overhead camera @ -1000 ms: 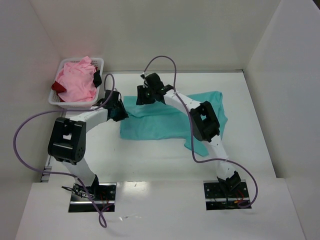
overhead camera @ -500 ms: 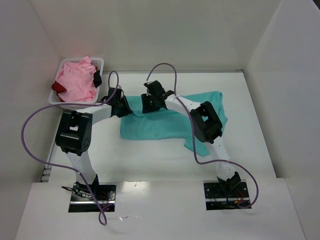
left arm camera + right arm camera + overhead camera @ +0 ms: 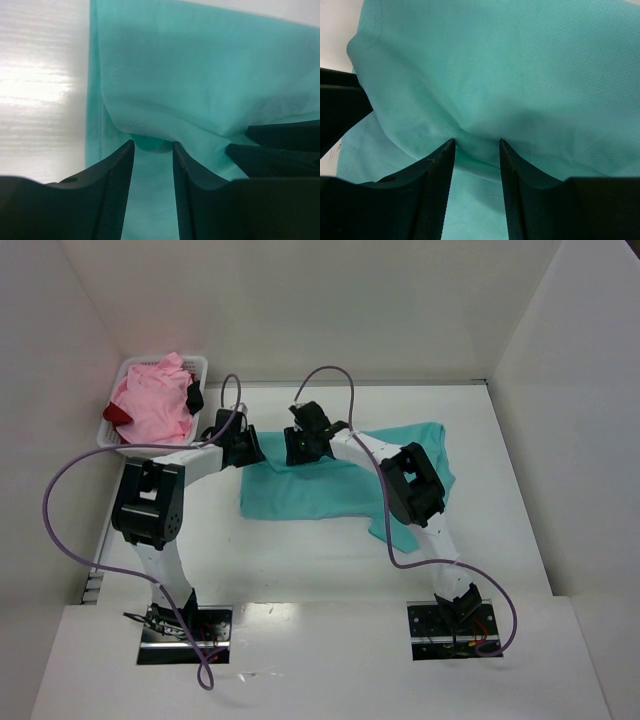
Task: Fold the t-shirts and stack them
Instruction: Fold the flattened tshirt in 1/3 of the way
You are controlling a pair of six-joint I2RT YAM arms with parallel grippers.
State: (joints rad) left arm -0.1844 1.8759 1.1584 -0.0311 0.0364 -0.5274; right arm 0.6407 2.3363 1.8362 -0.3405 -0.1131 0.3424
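A teal t-shirt (image 3: 330, 490) lies partly folded on the table, with a flap hanging toward the front right. My left gripper (image 3: 243, 448) sits at its back left corner and my right gripper (image 3: 300, 445) a little to the right along the back edge. In the left wrist view the gripper (image 3: 152, 144) stands open, a fold of the teal t-shirt (image 3: 200, 75) at its tips. The right gripper (image 3: 476, 141) is likewise open, with a ridge of the teal t-shirt (image 3: 520, 65) across its tips. A pink t-shirt (image 3: 150, 405) and a dark red one (image 3: 117, 414) fill the basket.
The white lattice basket (image 3: 200, 365) stands at the back left corner, close to the left arm's elbow. White walls enclose the table on three sides. The right arm's links (image 3: 410, 485) and purple cables cross over the teal shirt.
My left arm swung back and right, bringing its gripper to the shirt's back left corner, jaws widening. The right gripper shifted slightly right and down onto the back edge.
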